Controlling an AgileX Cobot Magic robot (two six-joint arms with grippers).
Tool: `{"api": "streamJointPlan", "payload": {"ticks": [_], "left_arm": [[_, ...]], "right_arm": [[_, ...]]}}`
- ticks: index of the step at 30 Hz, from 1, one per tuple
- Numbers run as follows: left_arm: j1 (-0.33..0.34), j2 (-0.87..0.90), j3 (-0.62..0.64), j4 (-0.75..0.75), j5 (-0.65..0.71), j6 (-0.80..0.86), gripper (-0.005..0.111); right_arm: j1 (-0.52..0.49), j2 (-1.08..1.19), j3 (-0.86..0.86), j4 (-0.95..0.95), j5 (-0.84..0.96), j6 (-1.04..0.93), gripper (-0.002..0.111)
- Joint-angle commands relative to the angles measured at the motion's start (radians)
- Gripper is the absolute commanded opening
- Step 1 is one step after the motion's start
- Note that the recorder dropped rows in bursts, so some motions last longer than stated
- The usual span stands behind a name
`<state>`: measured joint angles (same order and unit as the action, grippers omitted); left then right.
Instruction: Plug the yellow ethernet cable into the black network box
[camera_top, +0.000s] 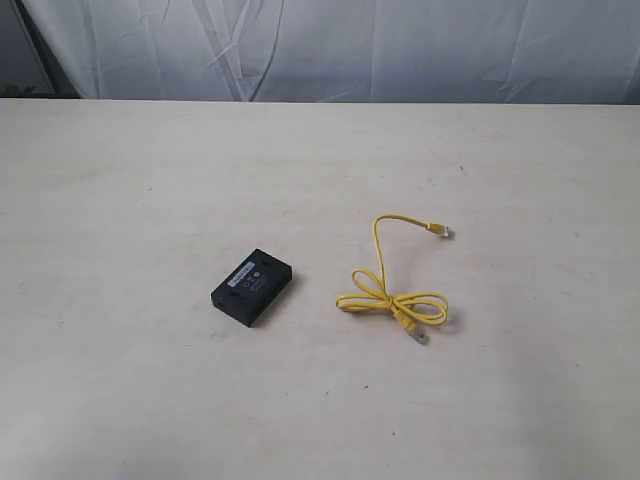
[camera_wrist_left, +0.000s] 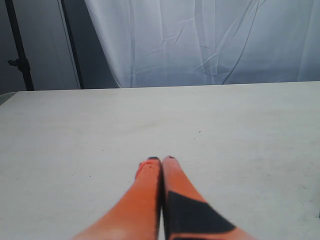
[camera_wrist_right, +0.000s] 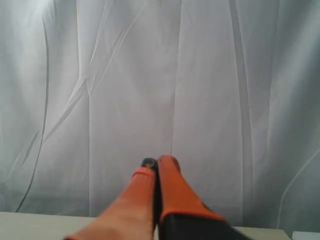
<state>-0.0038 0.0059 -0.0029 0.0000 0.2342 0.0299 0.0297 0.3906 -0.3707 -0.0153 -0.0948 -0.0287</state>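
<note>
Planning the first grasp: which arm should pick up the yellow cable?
Probably right: the yellow ethernet cable lies on the right arm's side, with the black network box to its left. Neither arm shows in the exterior view.

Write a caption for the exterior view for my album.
A black network box and a looped yellow ethernet cable lie apart on a pale table.

pale table (camera_top: 150, 400), white backdrop cloth (camera_top: 400, 50)

A pale wooden table (camera_top: 150, 200) stands before a wrinkled white curtain (camera_top: 330, 45) under soft light.
</note>
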Motion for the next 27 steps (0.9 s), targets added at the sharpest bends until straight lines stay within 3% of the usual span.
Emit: {"api": "streamJointPlan", "payload": {"ticks": [1,8,17,27], "left_arm": [[0.002,-0.006,0.003,-0.006,-0.003,-0.003,0.000],[0.002,-0.006,0.003,-0.006,-0.003,-0.003,0.000],[0.002,-0.006,0.003,-0.006,-0.003,-0.003,0.000],[0.002,-0.006,0.003,-0.006,-0.003,-0.003,0.000]], "right_arm": [[-0.006,0.060,-0.005,0.000,0.010,-0.004,0.000],[-0.006,0.150,-0.007,0.072,-0.032,0.004,0.000],[-0.004,0.448,-0.278,0.162,0.440,-0.005,0.000],[0.197,0.741,-0.474,0.211,0.601,-0.044,0.000]]}}
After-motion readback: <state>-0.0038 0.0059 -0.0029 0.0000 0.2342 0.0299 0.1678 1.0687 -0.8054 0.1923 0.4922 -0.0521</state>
